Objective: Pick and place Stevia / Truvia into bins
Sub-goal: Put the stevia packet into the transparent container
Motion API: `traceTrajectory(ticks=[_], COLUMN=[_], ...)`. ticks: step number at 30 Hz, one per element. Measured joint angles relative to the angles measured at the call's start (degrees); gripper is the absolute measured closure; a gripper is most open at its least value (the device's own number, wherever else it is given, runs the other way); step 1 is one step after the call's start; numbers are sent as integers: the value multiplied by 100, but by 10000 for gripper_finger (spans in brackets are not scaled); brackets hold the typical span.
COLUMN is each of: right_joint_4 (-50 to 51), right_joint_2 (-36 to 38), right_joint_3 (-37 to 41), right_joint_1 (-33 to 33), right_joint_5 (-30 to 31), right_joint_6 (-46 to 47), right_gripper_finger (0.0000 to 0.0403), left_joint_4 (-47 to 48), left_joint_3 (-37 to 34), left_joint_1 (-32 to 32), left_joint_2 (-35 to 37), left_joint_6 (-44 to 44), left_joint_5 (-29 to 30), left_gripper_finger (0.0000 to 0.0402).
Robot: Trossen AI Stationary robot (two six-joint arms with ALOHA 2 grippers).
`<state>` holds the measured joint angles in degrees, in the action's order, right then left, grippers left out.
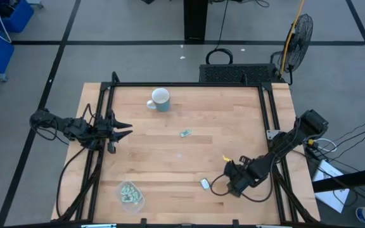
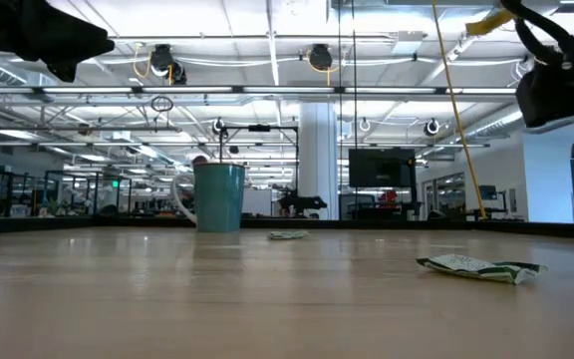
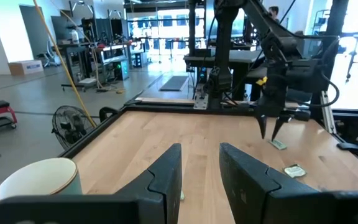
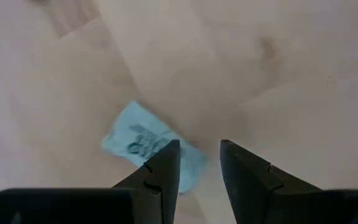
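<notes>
A teal mug (image 2: 218,196) stands far back; two packets (image 2: 481,267) lie on the table (image 2: 167,299).

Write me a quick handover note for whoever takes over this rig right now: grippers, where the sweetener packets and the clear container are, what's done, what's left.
Right gripper: above the table near its front right, fingers slightly apart, empty, poised over a pale green and white paper packet lying flat on the wood.
Left gripper: waiting at the table's left side, open, empty.
Shallow clear round plastic container: front left, already holding several packets.
Loose packets: the one by the right gripper and one mid-table.
White and pale blue mug: near the far edge, not part of the job.
Left to do: grasp and bin both loose packets.
</notes>
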<state>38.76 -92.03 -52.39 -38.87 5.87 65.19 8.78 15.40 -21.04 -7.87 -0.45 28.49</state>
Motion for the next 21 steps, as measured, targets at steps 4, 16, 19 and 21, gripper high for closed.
traceTrajectory(ticks=[4, 16, 19, 21], right_joint_4=[-489, -693, -694, -747], right_joint_2=[12, 15, 15, 11], right_joint_3=[249, 344, 349, 349], right_joint_1=[-16, -26, -26, -26], right_joint_5=[-173, -216, -190, -188], right_joint_6=[-11, -478, -696, -853], right_gripper_finger=[293, 308, 341, 370], left_joint_4=[1, 1, 1, 1], left_joint_3=[0, -2, -2, -2], left_joint_1=[0, 2, 0, 2], left_joint_2=[1, 0, 1, 1], left_joint_6=[0, 0, 0, 0], left_joint_5=[0, 0, 0, 0], left_gripper_finger=[289, 289, 289, 289])
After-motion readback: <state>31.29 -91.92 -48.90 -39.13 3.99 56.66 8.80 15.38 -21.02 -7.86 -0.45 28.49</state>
